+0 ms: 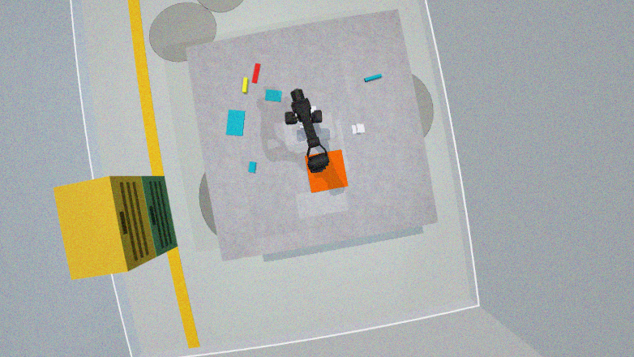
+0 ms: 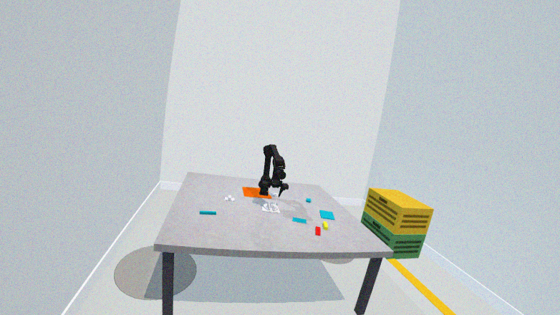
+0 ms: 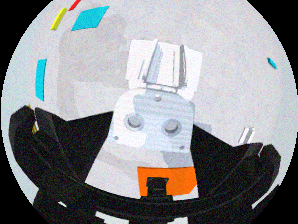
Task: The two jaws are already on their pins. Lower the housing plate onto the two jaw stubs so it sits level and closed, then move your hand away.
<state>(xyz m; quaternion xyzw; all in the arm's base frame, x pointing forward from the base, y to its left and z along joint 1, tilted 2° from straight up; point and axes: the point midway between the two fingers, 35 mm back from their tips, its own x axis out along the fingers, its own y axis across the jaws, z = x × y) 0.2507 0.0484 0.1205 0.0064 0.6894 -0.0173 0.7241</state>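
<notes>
With the gripper [image 1: 303, 117] [image 2: 273, 192] [image 3: 152, 121] grasping the housing plate [image 3: 152, 120], align it over the white jaw assembly [image 2: 271, 207] [image 3: 165, 67] at twelve o'clock in the wrist view, then lower it level.

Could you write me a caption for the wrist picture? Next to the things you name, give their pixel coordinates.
The hand [image 3: 152, 121] grips a white housing plate [image 3: 155, 142], with two upright jaws [image 3: 169, 67] on a white base beyond it.
</notes>
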